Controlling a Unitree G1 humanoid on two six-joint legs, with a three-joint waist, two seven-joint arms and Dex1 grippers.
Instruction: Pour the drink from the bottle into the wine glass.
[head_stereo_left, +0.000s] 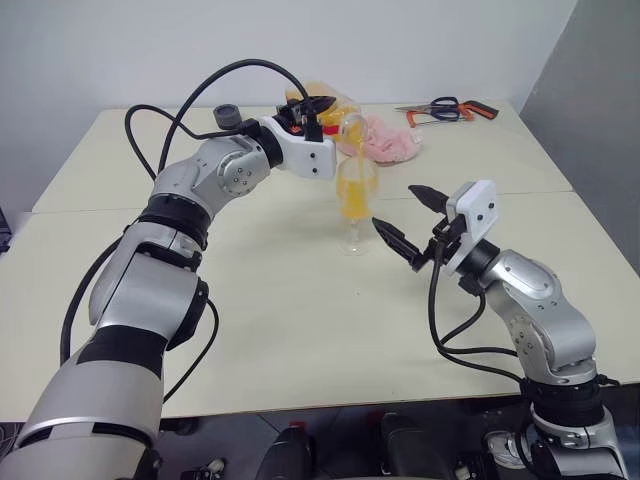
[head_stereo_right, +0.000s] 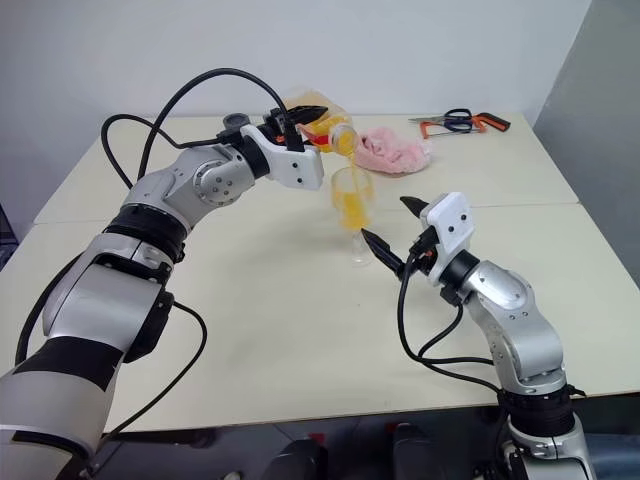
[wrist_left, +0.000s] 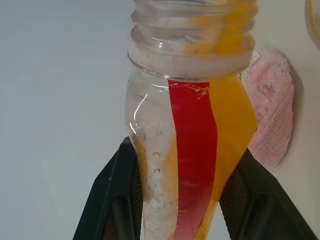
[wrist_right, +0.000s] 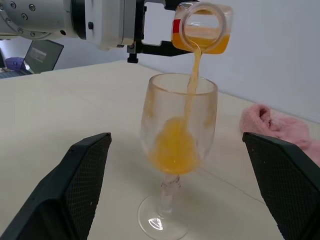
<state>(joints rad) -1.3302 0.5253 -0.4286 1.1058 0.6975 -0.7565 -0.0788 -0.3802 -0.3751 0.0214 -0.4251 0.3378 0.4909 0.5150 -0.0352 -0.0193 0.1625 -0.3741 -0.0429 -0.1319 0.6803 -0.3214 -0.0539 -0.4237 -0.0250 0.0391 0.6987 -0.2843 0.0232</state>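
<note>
Upper centre, the left gripper (head_stereo_left: 318, 110) clamps the tilted bottle (wrist_right: 202, 27), its drink (wrist_right: 190, 95) streaming into the wine glass (wrist_right: 177, 130). The right gripper (head_stereo_left: 405, 215) gapes wide beside the stem, holding nothing. A steeper tilt could overshoot the rim and spill onto the table (head_stereo_left: 280, 330).

Bright, even light; soft faint shadows on table (head_stereo_left: 300, 330); sharp focus.

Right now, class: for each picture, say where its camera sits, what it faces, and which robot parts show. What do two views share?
Left eye, right eye: head, looking down at the table; both arms.
Left wrist: along the left gripper, shut on the bottle.
Right wrist: between the open right gripper fingers, facing the wine glass.
Shared: the drink streaming into the glass; pink cloth.
</note>
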